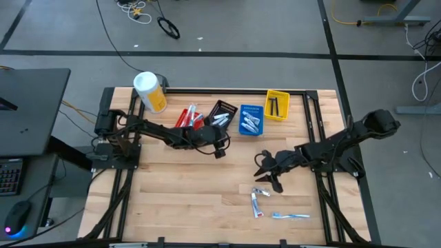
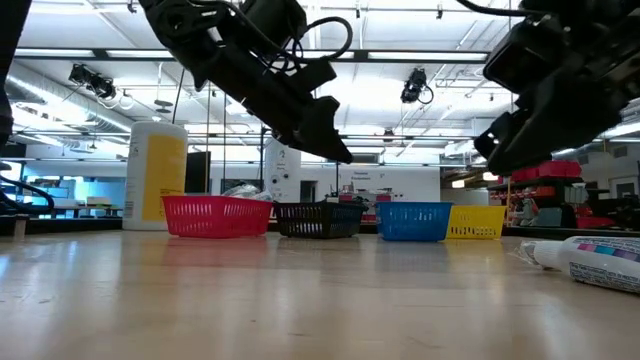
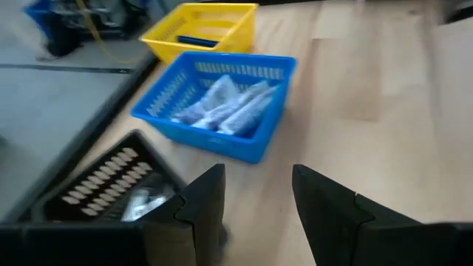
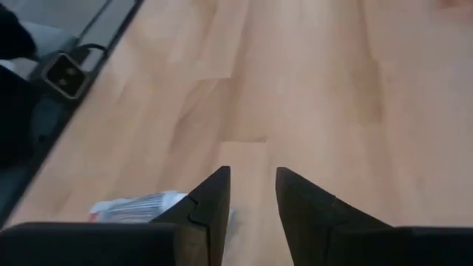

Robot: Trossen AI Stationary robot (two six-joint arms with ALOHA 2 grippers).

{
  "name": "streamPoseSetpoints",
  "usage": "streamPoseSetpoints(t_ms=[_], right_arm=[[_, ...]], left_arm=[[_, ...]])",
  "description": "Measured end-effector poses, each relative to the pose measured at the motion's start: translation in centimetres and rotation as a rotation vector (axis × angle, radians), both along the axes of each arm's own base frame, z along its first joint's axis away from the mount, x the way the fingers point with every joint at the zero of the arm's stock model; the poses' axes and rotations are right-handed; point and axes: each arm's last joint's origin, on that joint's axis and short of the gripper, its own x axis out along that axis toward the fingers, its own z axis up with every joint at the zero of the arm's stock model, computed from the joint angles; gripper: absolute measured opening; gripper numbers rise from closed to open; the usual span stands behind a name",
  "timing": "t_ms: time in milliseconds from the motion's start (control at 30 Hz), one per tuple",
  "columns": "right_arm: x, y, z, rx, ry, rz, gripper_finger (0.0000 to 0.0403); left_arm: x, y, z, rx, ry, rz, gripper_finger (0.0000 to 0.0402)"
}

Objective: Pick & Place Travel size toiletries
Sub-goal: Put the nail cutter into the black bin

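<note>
On the table's near right lie travel size toiletries: two small white tubes and a blue toothbrush, all flat on the wood. My right gripper hovers just beyond them, tilted down and open, with nothing between its fingers; one tube lies beside one finger. My left gripper hangs open and empty above the table's middle, near the black bin and the blue bin.
Along the far edge stand a red bin, a black bin, a blue bin holding white tubes and a yellow bin with dark items. A yellow white-lidded canister stands at the far left. Bare wood lies at the near left.
</note>
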Motion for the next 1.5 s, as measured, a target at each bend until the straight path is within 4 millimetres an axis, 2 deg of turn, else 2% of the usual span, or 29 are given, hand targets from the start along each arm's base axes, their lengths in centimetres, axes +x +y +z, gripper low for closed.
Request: streamPoseSetpoints(t_ms=[167,300,433,600,800,1000,1267,1500], right_arm=[[-0.6,1.4,-0.1,0.068,0.043,0.030,0.0120],[-1.1,2.5,-0.2,0.032,0.039,0.072,0.0120],[-1.5,3.4,-0.3,0.021,0.041,0.110,0.0120],[-1.8,4.1,-1.2,0.009,0.092,0.076,0.0120],[-2.1,5.1,-2.5,0.075,0.191,0.011,0.0120],[-2.0,4.9,-3.8,-0.016,0.198,-0.112,0.0119],[-1.6,5.3,-4.9,0.058,0.250,-0.139,0.0119],[-1.2,5.5,-5.7,0.031,0.234,-0.123,0.0117]], left_arm=[[0.1,0.3,0.6,0.153,0.045,0.060,0.0167],[0.8,0.6,1.8,0.227,0.052,0.043,0.0167],[1.9,1.7,3.9,0.174,-0.035,0.023,0.0167],[2.6,2.7,5.3,0.032,-0.127,-0.159,0.0167],[2.7,2.4,5.1,-0.030,-0.125,-0.265,0.0167],[2.6,2.5,5.0,-0.034,-0.116,-0.259,0.0167],[2.6,2.7,4.9,-0.033,-0.108,-0.256,0.0167],[2.4,3.4,4.8,-0.046,-0.092,-0.230,0.0167]])
